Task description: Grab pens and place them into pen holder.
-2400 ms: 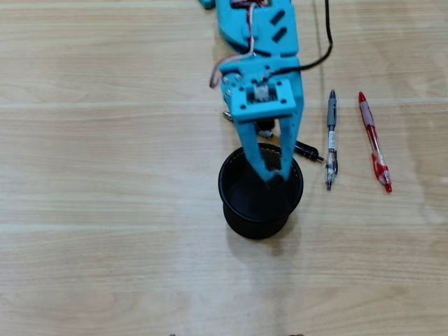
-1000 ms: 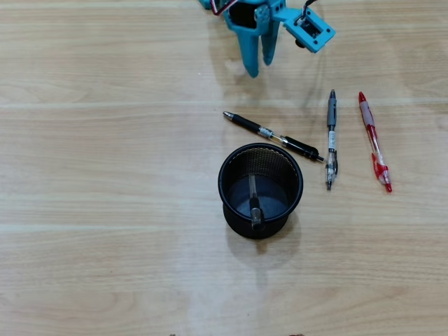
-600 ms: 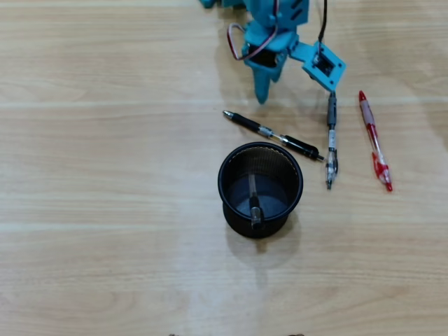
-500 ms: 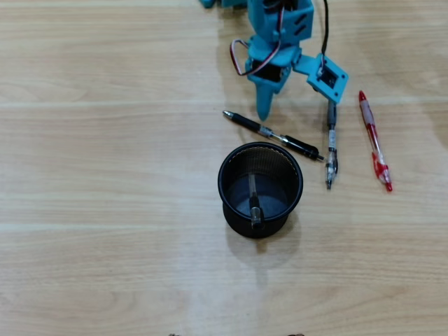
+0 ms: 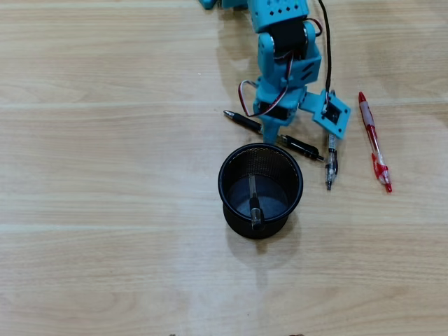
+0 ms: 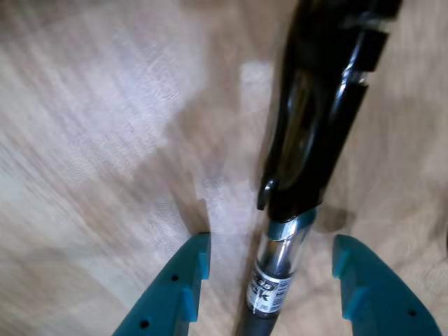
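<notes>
Pale wood-grain tabletop [image 5: 105, 140], pens, mesh holder [image 5: 231, 168]

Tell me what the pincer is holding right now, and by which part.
Nothing yet. The open pincer straddles the black pen with the clear middle at that clear section, its fingers not touching it.

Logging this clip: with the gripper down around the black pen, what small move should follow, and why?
Probably close the gripper. In the wrist view its jaws stand open either side of the black pen, which lies on the table between them, not yet held. One pen is already in the holder.
</notes>
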Robot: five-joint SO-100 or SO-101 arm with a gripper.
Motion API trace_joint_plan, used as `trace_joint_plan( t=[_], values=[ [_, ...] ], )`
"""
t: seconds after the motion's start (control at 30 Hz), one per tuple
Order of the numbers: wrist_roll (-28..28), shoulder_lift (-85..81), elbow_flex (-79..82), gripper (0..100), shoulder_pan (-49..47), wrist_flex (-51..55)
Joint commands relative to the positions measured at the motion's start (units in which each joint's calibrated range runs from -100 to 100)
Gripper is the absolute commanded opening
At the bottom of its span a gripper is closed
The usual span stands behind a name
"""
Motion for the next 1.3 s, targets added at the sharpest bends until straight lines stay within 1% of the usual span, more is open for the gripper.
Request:
trace_joint_plan(
  t=[0.0,0.03,0.23,0.27,0.3,0.37,0.43,0.53,0.63,0.7,0.77,0.8,0.87,0.93,1.07,1.27],
  values=[
    [0.0,1.7,-0.4,8,1.1,-0.1],
    [0.0,1.7,-0.3,2,1.3,-0.1],
    [-0.1,0.4,0.6,2,1.3,1.8],
    [-0.5,-2.9,-0.8,2,1.2,5.2],
    [-2.5,-7.9,-3.5,2,1.3,10.0],
    [-4.1,-13.5,-7.8,2,1.3,14.6],
    [-5.1,-19.8,-13.2,2,0.9,16.9],
    [-7.8,-27.9,-22.4,2,0.7,16.6],
    [-12.7,-32.1,-30.3,2,1.6,11.9],
    [-16.4,-31.9,-32.7,2,3.2,4.5],
    [-20.4,-30.2,-31.7,2,4.7,-3.8],
    [-24.4,-27.5,-29.0,2,6.0,-10.3],
    [-27.6,-24.8,-25.5,2,6.3,-15.6],
    [-29.1,-22.5,-22.3,2,6.3,-20.7],
    [-29.7,-18.8,-18.2,2,6.5,-28.2],
    [-29.7,-15.8,-14.5,2,8.9,-29.3]
  ],
)
